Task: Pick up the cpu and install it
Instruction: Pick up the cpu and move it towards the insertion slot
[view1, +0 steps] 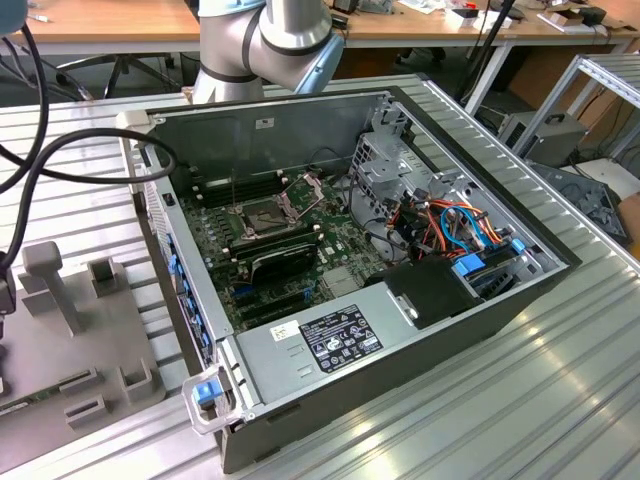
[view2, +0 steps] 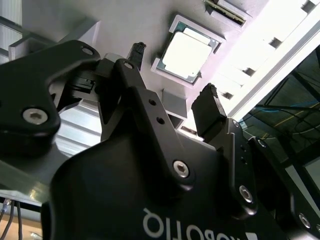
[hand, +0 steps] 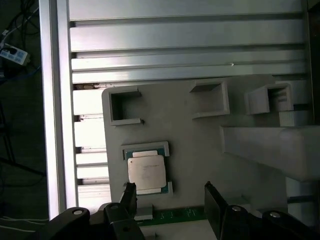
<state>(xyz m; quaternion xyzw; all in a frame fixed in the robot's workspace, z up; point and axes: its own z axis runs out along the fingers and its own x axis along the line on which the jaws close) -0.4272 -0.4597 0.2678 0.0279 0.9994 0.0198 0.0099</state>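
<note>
gripper (view2: 173, 70): released, fingers (view2: 210, 107) spread wide with nothing between them, hanging above the plate (hand: 190, 150)
cpu (hand: 146, 171): flat, silver top up, seated in a square holder (hand: 165, 148) on the plate, untouched; in the first wrist view it lies close by one fingertip and well apart from the other
room: bare plate lies around the holder; raised lips at the holder's corners hug the cpu's edges; the plate's edge runs just beside a rail of the table (hand: 175, 45)
around: three open-sided pockets (hand: 125, 106) stand on the plate away from the cpu, a tall block (hand: 270, 150) rises to one side, and a green board (hand: 175, 215) strip lies near the fingertips
case (view1: 420, 330): lies open on the table in the middle of the exterior view; its socket (view1: 262, 215) frame looks lifted; it is close beside the plate, which sits at the exterior view's left
arm (view1: 270, 35): beyond the case's far wall
hidden: the gripper's body covers the near part of the plate in both wrist views; one fingertip overlaps a corner of the holder; the arm is cut off by the exterior view's top edge, the plate by its left edge
</note>
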